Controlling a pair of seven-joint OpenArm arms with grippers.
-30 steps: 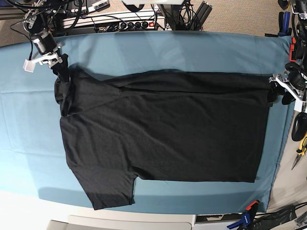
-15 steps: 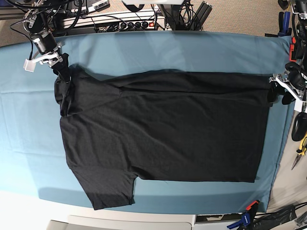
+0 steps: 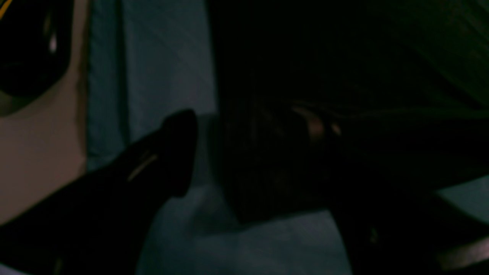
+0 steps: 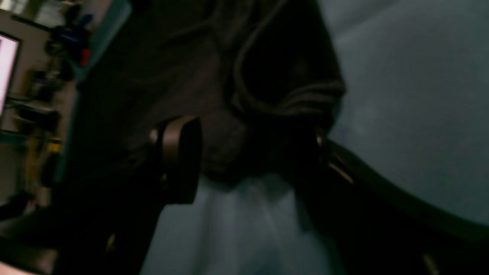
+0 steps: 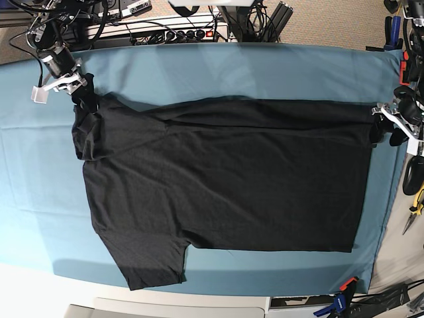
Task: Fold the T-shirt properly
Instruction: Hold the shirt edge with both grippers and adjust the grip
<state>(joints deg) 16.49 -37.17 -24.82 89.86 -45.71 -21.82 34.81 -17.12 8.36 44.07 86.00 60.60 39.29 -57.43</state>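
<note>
1. Far left of the base view: my right gripper sits at the collar-end top corner of the T-shirt. In the right wrist view its jaws stand wide, with bunched collar fabric between them and not pinched.
2. Centre: the black shirt lies plain side up, spread flat on the teal table cloth, with its far long edge turned in and one sleeve pointing at the near edge.
3. Far right: my left gripper sits at the hem corner. The left wrist view is very dark, but the two fingers look spread wide, with dark cloth between them.
4. My reading: both corners of the far edge are lined up for a grasp.
5. To do it well, I would close both jaws fully on fabric, catch every layer, lift evenly, and keep the edge taut so the fold lands straight.
</note>
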